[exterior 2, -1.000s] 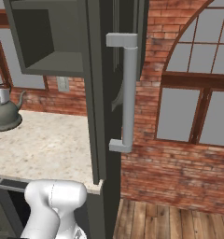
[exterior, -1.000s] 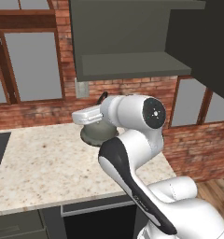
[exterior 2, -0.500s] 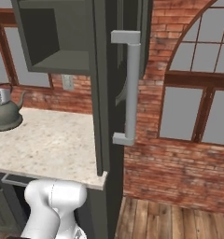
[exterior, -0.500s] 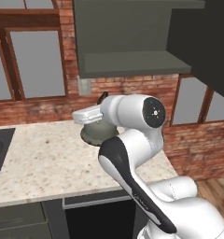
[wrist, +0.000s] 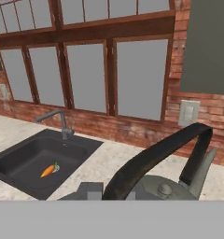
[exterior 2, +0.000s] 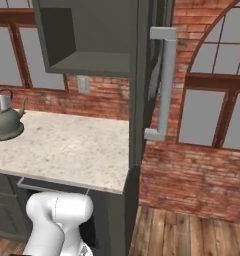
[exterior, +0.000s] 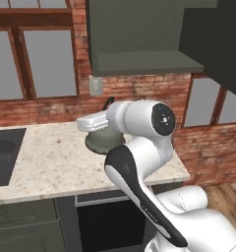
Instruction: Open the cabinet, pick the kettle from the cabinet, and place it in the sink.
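Above the counter (exterior: 46,162), your gripper (exterior: 93,121) was clamped tight on the kettle's (exterior: 104,140) dark arched handle (wrist: 151,161), the kettle hanging upright beneath it, near the brick wall. In the hand view, you had the spout (wrist: 201,169) pointing away toward the wall and the handle's arch running from near the fingers out to the spout side. You had bare counter between the kettle and the sink (wrist: 20,161), whose near edge lay to the left, with the faucet (wrist: 55,122) at its back rim and a carrot (wrist: 48,171) in the basin. The cabinet (exterior 2: 92,40) stood open above, its door (exterior 2: 152,85) swung outward edge-on at the counter's right end.
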Tool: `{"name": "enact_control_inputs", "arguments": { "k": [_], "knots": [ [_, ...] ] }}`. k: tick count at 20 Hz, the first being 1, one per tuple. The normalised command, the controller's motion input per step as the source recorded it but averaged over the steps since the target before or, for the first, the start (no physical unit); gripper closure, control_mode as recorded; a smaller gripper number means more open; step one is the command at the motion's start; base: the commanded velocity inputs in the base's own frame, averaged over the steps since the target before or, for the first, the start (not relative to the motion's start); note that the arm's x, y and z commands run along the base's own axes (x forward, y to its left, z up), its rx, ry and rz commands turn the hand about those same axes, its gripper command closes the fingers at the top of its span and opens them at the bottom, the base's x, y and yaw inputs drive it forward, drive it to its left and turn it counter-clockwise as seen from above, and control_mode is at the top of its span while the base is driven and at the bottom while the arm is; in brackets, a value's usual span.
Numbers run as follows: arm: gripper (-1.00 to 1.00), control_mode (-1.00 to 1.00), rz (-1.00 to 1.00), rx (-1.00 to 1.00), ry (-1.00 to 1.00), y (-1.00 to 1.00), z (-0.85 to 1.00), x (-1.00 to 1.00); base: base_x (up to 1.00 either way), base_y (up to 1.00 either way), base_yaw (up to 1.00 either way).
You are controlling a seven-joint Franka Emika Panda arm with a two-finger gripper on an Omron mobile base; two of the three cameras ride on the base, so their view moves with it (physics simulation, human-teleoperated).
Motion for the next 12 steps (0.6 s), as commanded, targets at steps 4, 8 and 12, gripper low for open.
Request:
{"name": "enact_control_inputs", "arguments": {
  "k": [4, 8, 12],
  "knots": [
    [1.00, 1.00, 0.00, 0.00, 0.00, 0.00, 0.00, 0.00, 0.00, 0.65, -0.01],
    [1.00, 1.00, 0.00, 0.00, 0.00, 0.00, 0.00, 0.00, 0.00, 0.69, 0.00],
    [1.00, 1.00, 0.00, 0.00, 0.00, 0.00, 0.00, 0.00, 0.00, 0.70, 0.00]
  ]
}}
